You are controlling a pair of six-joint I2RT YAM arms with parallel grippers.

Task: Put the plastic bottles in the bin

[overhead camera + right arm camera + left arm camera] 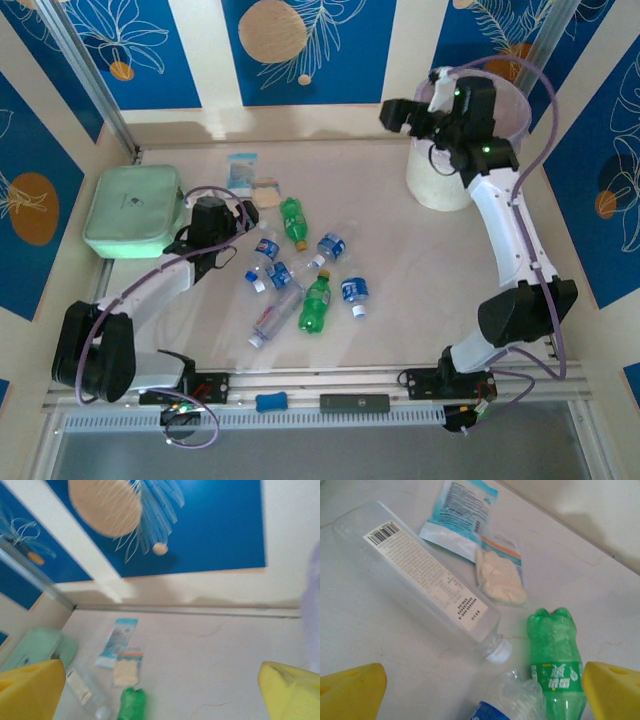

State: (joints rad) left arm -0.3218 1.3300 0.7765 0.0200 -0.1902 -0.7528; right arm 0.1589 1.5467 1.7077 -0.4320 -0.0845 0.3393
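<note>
Several plastic bottles lie mid-table: green ones (pixel 293 221) (pixel 316 300), crushed clear ones with blue labels (pixel 266 250) (pixel 355 291). My left gripper (pixel 236 222) stands open and empty just left of the pile. In its wrist view the open gripper (pixel 482 697) hangs over a long clear bottle (pixel 420 575) with a white cap, a green bottle (pixel 555 655) and a crushed blue-labelled bottle (pixel 512 700). The cream bin (pixel 438 180) with its pink liner stands at the far right. My right gripper (pixel 398 115) is raised beside its rim, open and empty (pixel 160 690).
A mint-green zip pouch (pixel 132 210) lies at the far left. A blue-white packet (pixel 460 517) and a small snack packet (pixel 500 572) lie behind the bottles. Patterned walls close in the table. The pink liner (pixel 312 620) edges the right wrist view.
</note>
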